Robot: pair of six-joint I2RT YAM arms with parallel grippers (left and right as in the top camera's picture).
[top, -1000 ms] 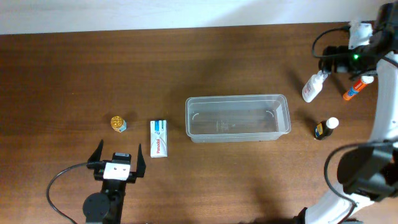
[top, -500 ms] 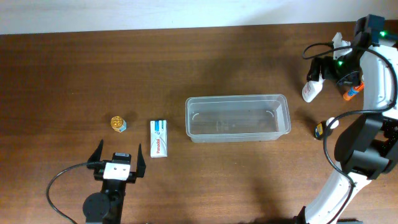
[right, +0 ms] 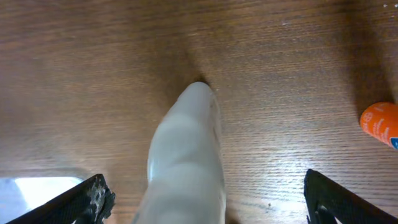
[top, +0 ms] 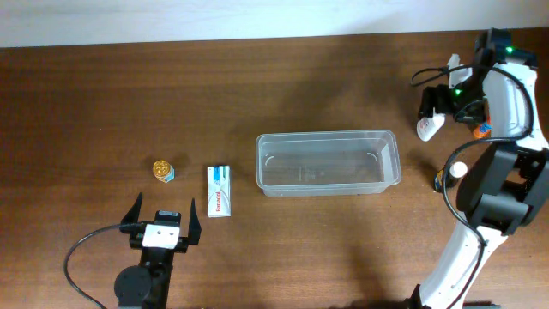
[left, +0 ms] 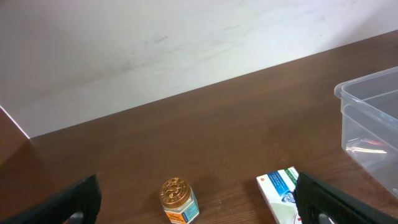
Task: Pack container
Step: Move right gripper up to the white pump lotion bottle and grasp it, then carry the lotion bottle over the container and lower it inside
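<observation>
The clear container [top: 328, 162] sits on its base near the middle of the brown worktop [top: 326, 77], and nothing can be seen inside it. In the left wrist view only one rounded corner of it shows, cut off by the right edge.

The left fingers [left: 71, 202] stand wide apart and hold nothing. Only their dark tips show in that view, at the bottom corners. Ahead of them is a small jar with a gold lid [top: 163, 171]. A white box [top: 220, 190] lies flat between the jar and the container, and its print reads Panadol.

At the far right, the right fingers [right: 90, 202] are spread wide on either side of a white bottle [right: 186, 162] standing on the worktop. Both tips stay clear of it. The bottle's top runs out of the wrist view, and a pale patch at bottom left is too blurred to identify.

An orange cap [right: 380, 122] is cut off at the right edge, and from overhead the arm hides most of that item. A dark bottle with a white cap [top: 458, 170] is partly covered by the arm.
</observation>
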